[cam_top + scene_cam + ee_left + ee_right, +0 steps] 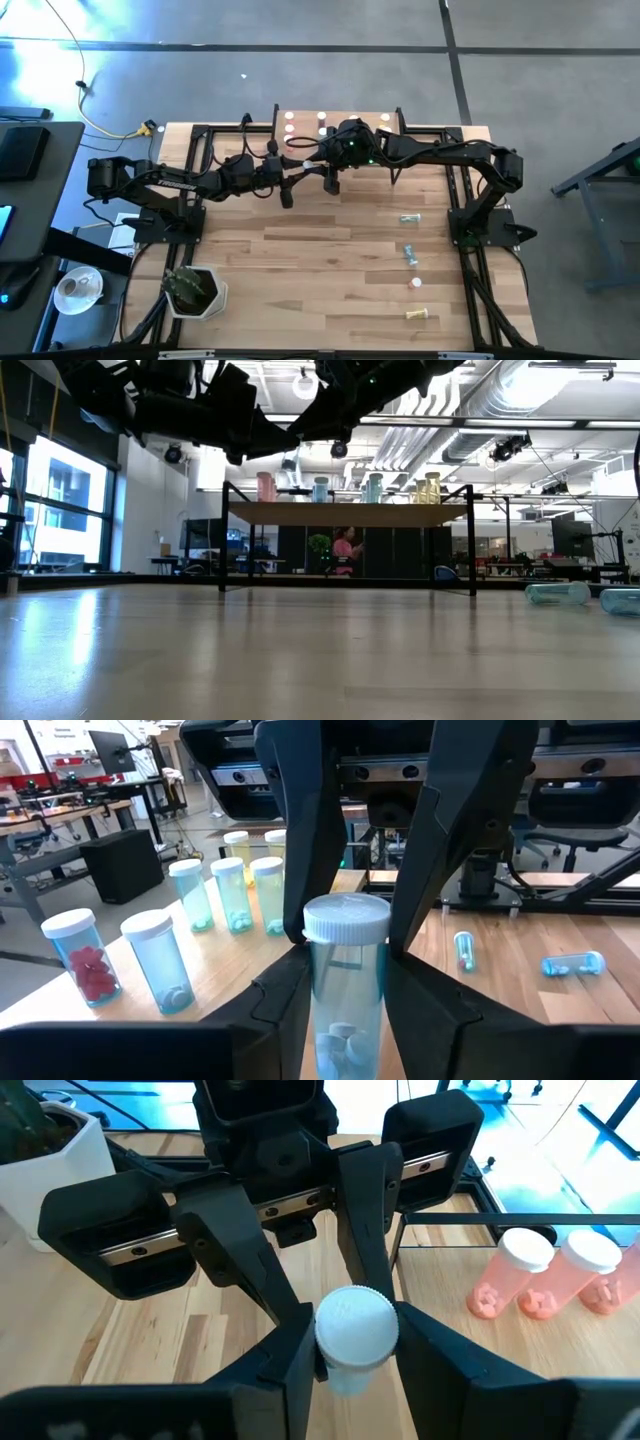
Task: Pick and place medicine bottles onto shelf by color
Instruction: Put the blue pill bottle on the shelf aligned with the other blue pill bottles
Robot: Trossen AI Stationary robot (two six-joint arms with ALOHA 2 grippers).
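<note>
- Both grippers, left (345, 995) and right (355, 1350), are meeting above the shelf (345, 125), jaws clamping one blue bottle (345, 980), apparently mid-handover.
- Several bottles are standing on the shelf.
- Three bottles (411, 218) are lying and one is standing on the table (330, 260), awaiting placement.

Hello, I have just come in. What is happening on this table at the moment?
Two robot arms are sorting medicine bottles by color onto a shelf. Right now both meet near the shelf's front edge with one blue bottle between them: the left gripper and the right gripper are both closed on it, which looks like a handover. Red, blue, green and yellow bottles already stand on the shelf. Three more bottles lie and one stands on the table on the right arm's side.
</note>
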